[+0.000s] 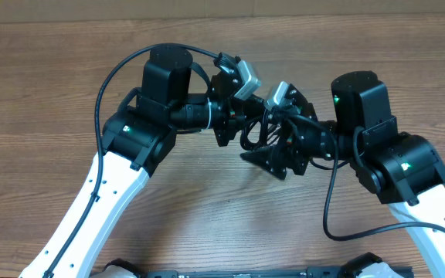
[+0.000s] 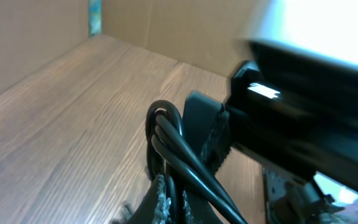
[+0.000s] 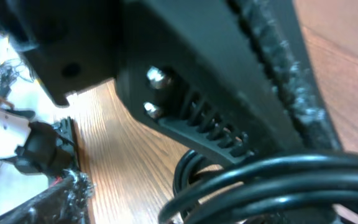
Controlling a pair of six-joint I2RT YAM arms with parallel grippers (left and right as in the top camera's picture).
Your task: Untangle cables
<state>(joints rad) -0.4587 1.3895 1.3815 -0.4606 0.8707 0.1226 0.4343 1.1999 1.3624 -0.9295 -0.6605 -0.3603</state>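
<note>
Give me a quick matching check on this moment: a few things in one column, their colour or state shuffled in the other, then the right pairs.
Things:
1. cables
2. left gripper
3. table
4. indicator light on the right arm

Colour or state:
A. brown wood grain
B. green
C. shut on the bundle
D. black, in loops

Pairs: 1-D, 2-C, 3-A, 4-B
</note>
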